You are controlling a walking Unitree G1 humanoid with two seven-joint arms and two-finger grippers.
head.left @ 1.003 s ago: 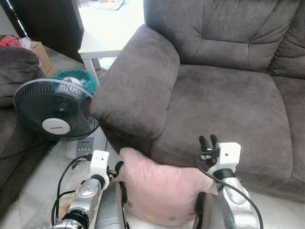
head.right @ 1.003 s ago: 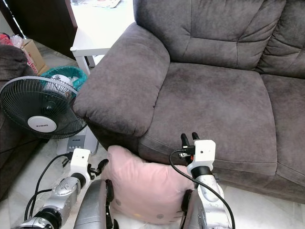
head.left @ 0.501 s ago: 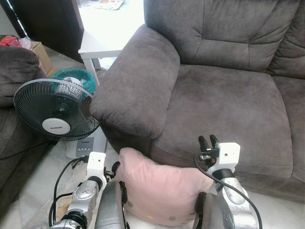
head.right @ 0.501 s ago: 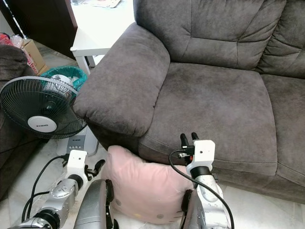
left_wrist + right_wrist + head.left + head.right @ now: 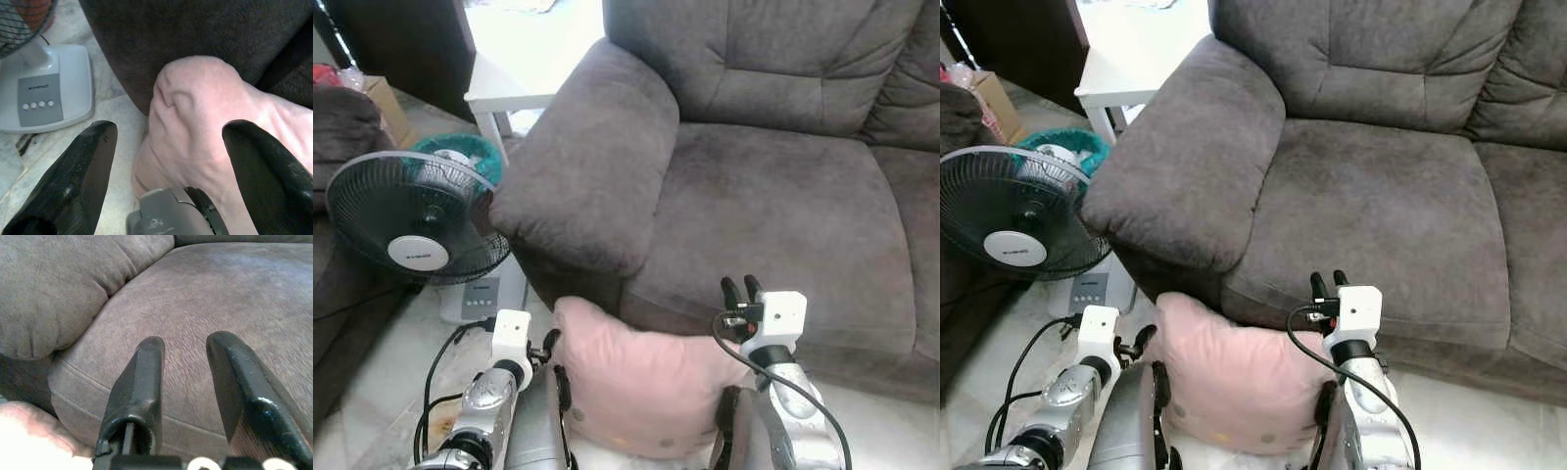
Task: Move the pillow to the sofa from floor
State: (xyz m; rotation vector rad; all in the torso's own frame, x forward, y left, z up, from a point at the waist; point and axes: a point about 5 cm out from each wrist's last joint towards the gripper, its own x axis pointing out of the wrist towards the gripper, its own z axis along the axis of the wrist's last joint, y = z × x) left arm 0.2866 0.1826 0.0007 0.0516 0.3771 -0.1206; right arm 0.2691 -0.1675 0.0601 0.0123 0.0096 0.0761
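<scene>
You have the big grey sofa [image 5: 773, 186] right in front of you. Its seat is bare, and its fat arm [image 5: 592, 166] sticks out toward you on the left.

The pink pillow [image 5: 641, 382] is not on the sofa yet. It sits low down, leaning against the sofa's front just under the seat edge, squeezed between your two arms. You cannot tell whether its bottom is touching the floor [image 5: 382, 382]. So the lift looks only just begun, and the main job is left: raise the pillow over the seat edge and set it down on the seat.

To the left stands a fan [image 5: 416, 220] on the floor, with a white table [image 5: 504, 88] behind it. A teal basket [image 5: 460, 152] sits behind the fan; what is in it is too hidden to tell.

Your left gripper [image 5: 166, 147] has its fingers spread wide apart, one on each side of a pillow corner, not pinching it. Your right gripper [image 5: 188, 382] is by the seat's front edge, fingers a little apart, holding nothing.
</scene>
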